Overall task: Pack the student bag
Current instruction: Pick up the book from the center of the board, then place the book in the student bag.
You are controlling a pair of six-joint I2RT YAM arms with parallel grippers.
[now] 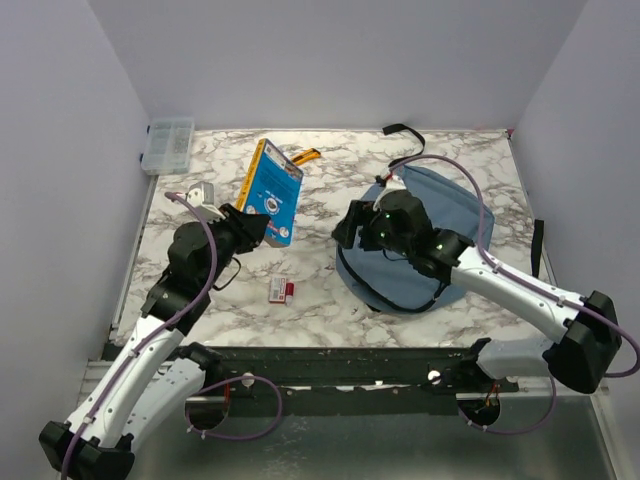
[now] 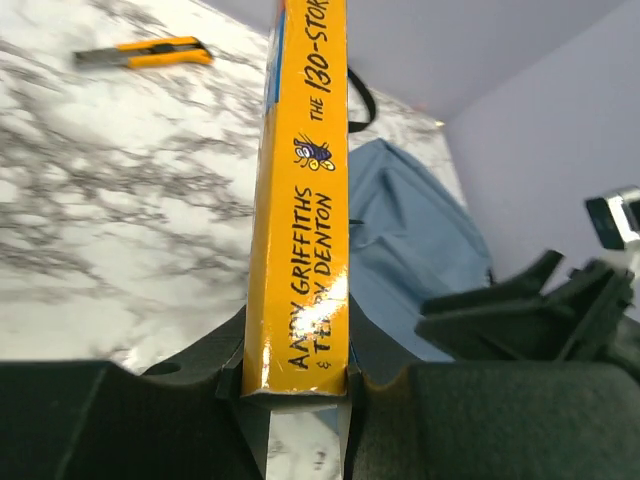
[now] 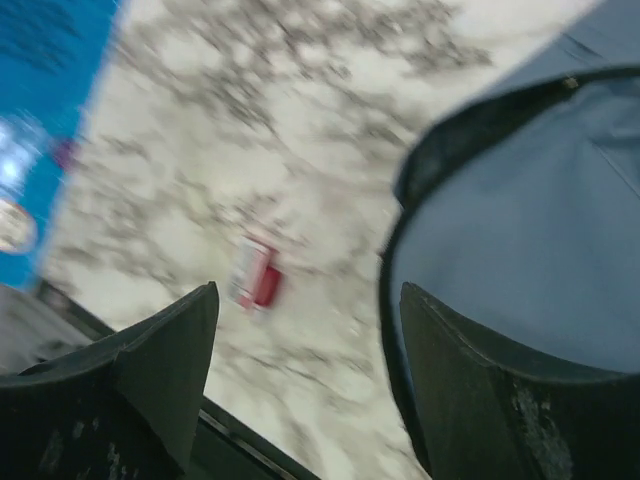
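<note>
1. The student bag (image 1: 450,205), a large soft dusty-blue fabric backpack with black webbing straps, lies flat on the right half of the white-marbled bench (image 1: 330,310). It is nearer the right edge than the left, and one strap trails toward the far edge.
2. The left claw (image 1: 258,228) is clenched on a blue-covered paperback book with a yellow spine (image 1: 275,190). It grips the book at its lower end, held up off the bench left of the middle. In the left wrist view the fingers press both covers, with the spine facing the camera.
3. The right claw (image 1: 350,228) is released, its fingers spread with nothing between them. It hovers at the bag's left edge, over a dark curved rim that looks like the bag's mouth.
4. Handling, as I judge it:
   - The bag is limp and probably light, so it will sag, fold and slide on the smooth bench rather than keep its shape.
   - Its flat panels give little to pinch.
   - The better hold is the stiffer zip rim at the mouth, or a webbing strap, lifted to keep the opening wide for the book.
5. Elsewhere on the bench:
   - An orange utility knife (image 1: 305,157) lies near the far edge.
   - A clear plastic box (image 1: 168,145) sits in the far left corner.
   - A small red-and-white item (image 1: 281,290) lies toward the near edge.
</note>
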